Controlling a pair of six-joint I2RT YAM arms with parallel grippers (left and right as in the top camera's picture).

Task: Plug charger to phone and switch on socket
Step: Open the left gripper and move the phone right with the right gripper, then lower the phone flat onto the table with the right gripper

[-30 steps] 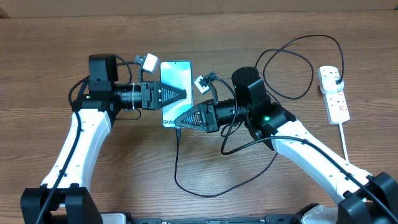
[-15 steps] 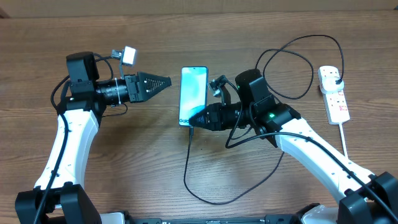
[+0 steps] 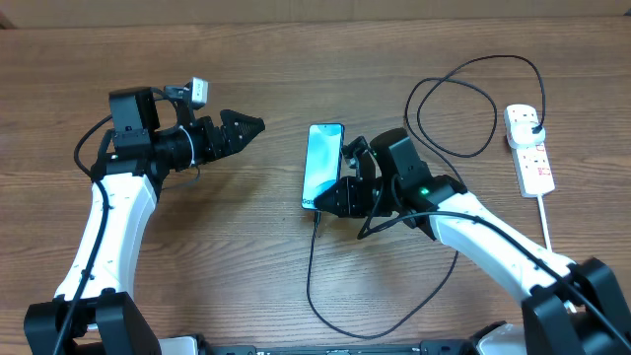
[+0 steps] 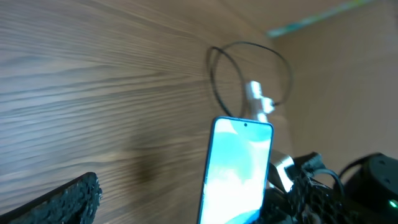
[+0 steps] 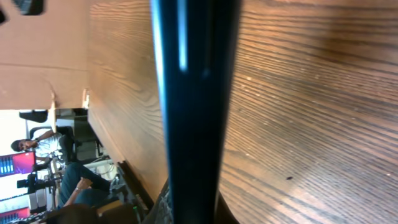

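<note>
The phone [image 3: 323, 163], its screen lit blue, is held tilted above the table by my right gripper [image 3: 330, 200], which is shut on its lower end. In the right wrist view the phone's dark edge [image 5: 193, 93] runs up between the jaws [image 5: 193, 208]. The charger's thin black cable [image 3: 309, 271] runs from the phone's bottom end, loops across the table and ends at a black plug [image 3: 532, 120] in the white socket [image 3: 529, 158] at the far right. My left gripper [image 3: 251, 126] is open and empty, left of the phone. The phone also shows in the left wrist view [image 4: 239, 168].
The socket's white cord [image 3: 548, 232] trails toward the front right edge. A loop of black cable [image 3: 463, 99] lies between the right arm and the socket. In the left wrist view the socket [image 4: 258, 102] and the cable loop [image 4: 214, 81] show behind the phone.
My left gripper let go of the phone and drew back left. My right gripper carried the phone to the right with the cable trailing from its bottom end.
</note>
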